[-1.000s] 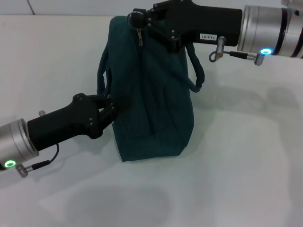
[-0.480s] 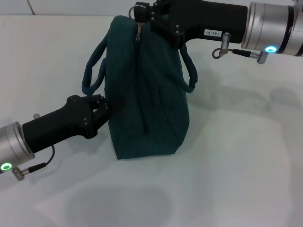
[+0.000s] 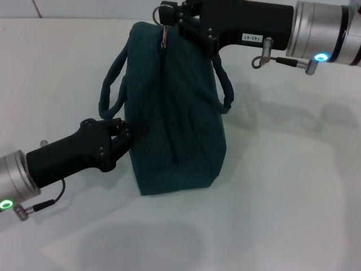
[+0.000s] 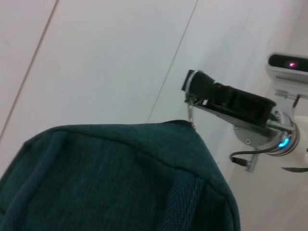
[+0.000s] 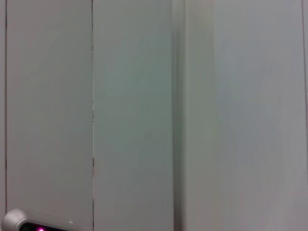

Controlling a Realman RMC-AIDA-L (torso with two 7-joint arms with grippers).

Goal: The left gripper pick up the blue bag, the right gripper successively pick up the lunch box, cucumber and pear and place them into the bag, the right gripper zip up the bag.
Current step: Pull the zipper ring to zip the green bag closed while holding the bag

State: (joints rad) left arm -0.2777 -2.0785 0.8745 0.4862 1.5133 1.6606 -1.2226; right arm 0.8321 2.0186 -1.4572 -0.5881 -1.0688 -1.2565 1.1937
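Nearest, at the lower left of the head view, the left hand [image 3: 123, 138] reaches in on its black arm with a silver cuff, and its fingertips sit against the left side of the blue bag [image 3: 180, 118], low down and just under the hanging loop handle [image 3: 111, 84]; whether the fingers are closed on the fabric or only resting on it cannot be told. Behind it, in the middle of the frame, the bag stands upright on the white tabletop [image 3: 282, 197], closed along its top seam, with a second loop handle [image 3: 225, 90] drooping over its right side. Farthest back, at the upper middle of the frame, the right hand [image 3: 164, 13] comes in from the upper right on a black arm with a white label and a silver cuff; its fingers are pinched together on the zipper pull [image 3: 164, 35] at the far top end of the bag, and the metal pull hangs just below them. From the left wrist view, the bag's top fills the lower part of the frame and the right hand shows beyond it, at the bag's far corner.
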